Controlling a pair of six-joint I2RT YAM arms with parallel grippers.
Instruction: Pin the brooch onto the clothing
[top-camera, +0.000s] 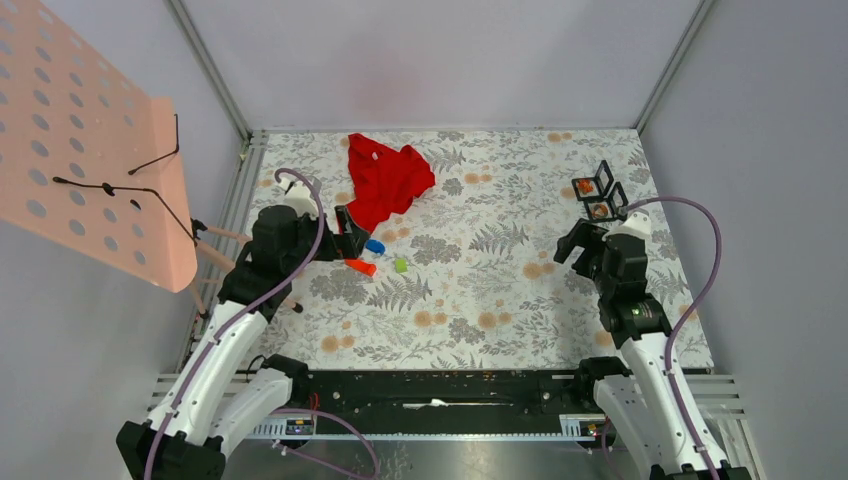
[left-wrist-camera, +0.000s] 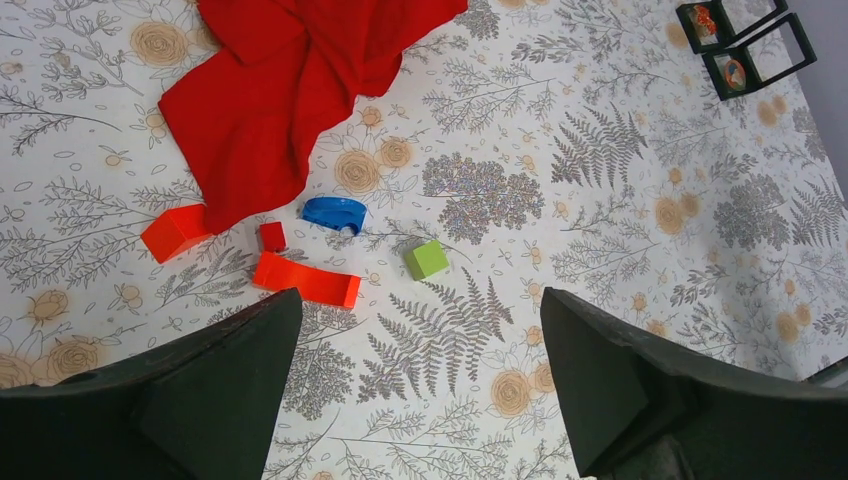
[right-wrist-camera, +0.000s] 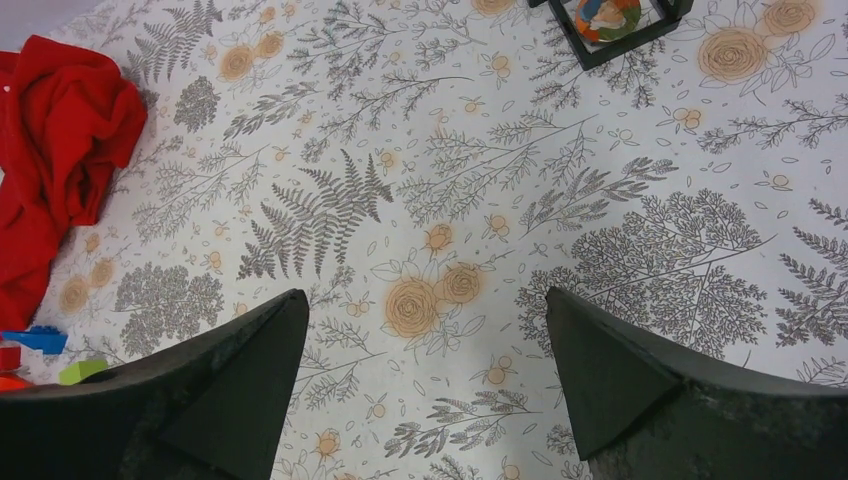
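Your left gripper (left-wrist-camera: 420, 303) has its jaws spread wide and holds nothing. It hangs above the floral table cover (left-wrist-camera: 640, 190), looking down on a green cube (left-wrist-camera: 427, 259), a blue piece (left-wrist-camera: 334, 213), a small red cube (left-wrist-camera: 272, 236) and two orange-red blocks (left-wrist-camera: 305, 279). That arm reaches out from the near left, elbow bent, wrist turned toward the right. The clothing (top-camera: 385, 180) lies crumpled just beyond the gripper, at the far side left of centre, its near edge beside the blocks. Your right gripper (right-wrist-camera: 425, 298) is also spread and empty, poised over bare cover. Its arm rises from the near right and tips left. Just beyond it stand two small black boxes (top-camera: 598, 195), each with an orange piece inside, too small to make out.
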